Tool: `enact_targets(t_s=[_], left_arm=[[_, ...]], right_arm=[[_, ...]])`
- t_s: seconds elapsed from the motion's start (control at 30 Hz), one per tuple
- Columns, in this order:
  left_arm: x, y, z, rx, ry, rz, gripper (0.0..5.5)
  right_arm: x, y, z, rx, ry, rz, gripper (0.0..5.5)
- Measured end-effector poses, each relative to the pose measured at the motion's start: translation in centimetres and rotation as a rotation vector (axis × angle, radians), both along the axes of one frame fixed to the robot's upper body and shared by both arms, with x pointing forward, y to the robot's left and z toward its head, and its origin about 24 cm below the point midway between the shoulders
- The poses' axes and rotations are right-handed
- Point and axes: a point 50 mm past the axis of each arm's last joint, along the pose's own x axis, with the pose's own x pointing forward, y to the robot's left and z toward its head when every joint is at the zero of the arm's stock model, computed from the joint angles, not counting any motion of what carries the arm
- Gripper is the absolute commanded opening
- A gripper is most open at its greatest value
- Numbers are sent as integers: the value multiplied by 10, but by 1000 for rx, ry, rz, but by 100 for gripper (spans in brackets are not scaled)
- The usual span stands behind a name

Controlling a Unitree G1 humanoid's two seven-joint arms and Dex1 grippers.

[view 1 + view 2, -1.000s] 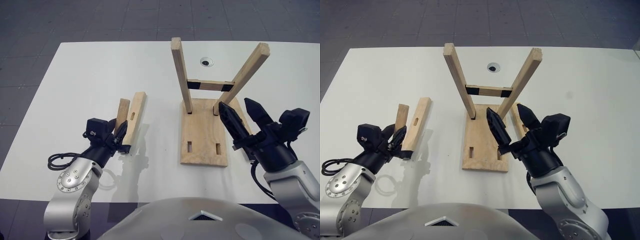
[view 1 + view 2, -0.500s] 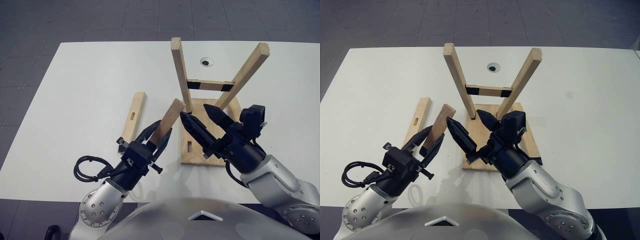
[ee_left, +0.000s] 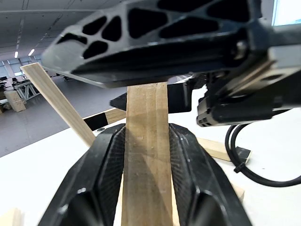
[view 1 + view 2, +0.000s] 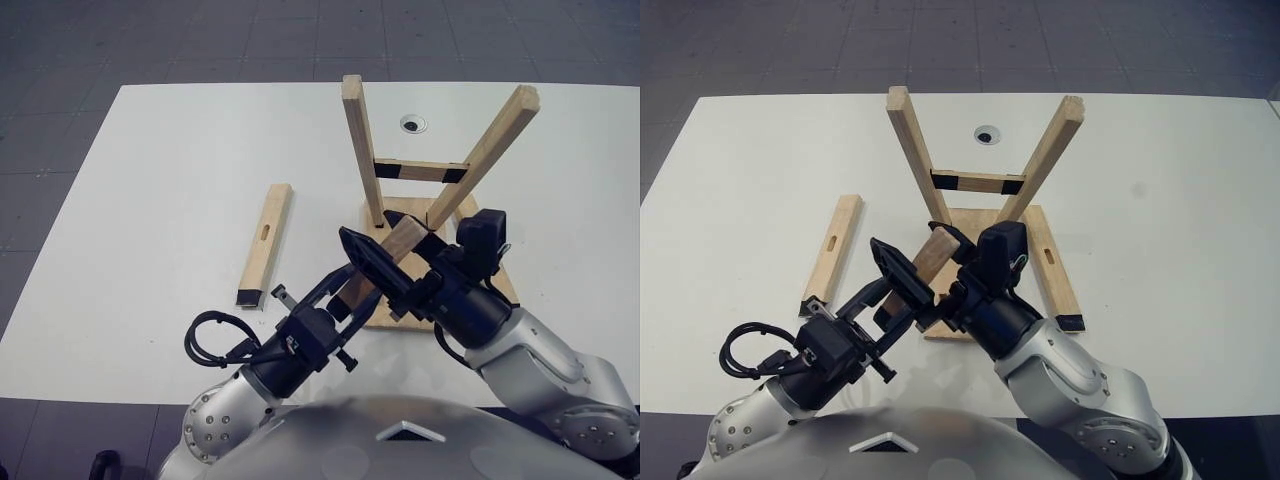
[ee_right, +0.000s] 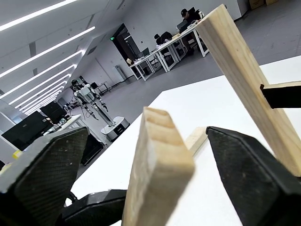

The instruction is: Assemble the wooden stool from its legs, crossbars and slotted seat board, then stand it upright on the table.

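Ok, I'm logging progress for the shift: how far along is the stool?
Done: two legs and a crossbar stand in the far slots of the seat board. In hand: left jaws grip a second crossbar, right jaws open around its top end. Left: fit that crossbar and the two loose legs lying on the table, then stand it all upright.

No text, label, number or sign can be read on anything here.
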Motion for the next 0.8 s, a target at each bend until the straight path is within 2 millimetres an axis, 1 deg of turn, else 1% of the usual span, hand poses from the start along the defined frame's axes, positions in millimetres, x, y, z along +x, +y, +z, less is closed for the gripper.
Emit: enact_targets(t_s=[0.03,0.07,0.1,0.13,0.23,0.27,0.3,0.33,0.4,0.53,0.57,0.6,0.67,0.8], left_arm=[[0,0,0,0,0,-1,133],[0,0,0,2,0,-3,133],[0,0,0,2,0,-3,133],[0,0,0,3,-1,-4,133],[0,0,0,5,-1,-5,133],[0,0,0,5,-1,-5,133],[0,0,0,6,-1,-5,133],[0,0,0,7,-1,-6,133],[0,0,0,6,0,-7,133],[0,1,1,-8,14,-7,133],[0,1,1,-14,24,-7,133],[0,1,0,-22,34,-6,133],[1,2,-1,-38,55,-4,133],[2,2,-1,-58,83,-8,133]], right_arm=[[0,0,0,6,-2,4,373],[0,1,1,16,-5,9,363],[0,1,1,17,-6,11,337],[-1,1,1,21,-9,14,323],[-1,2,2,35,-12,24,253],[-1,2,2,39,-11,24,240],[-1,2,2,42,-10,24,211],[-1,2,2,44,-9,23,200],[-1,2,2,43,-10,21,157],[0,1,1,34,-17,7,88],[0,1,1,33,-17,6,78],[0,1,1,33,-18,4,52],[1,1,2,33,-19,4,40],[1,1,1,32,-18,4,40]])
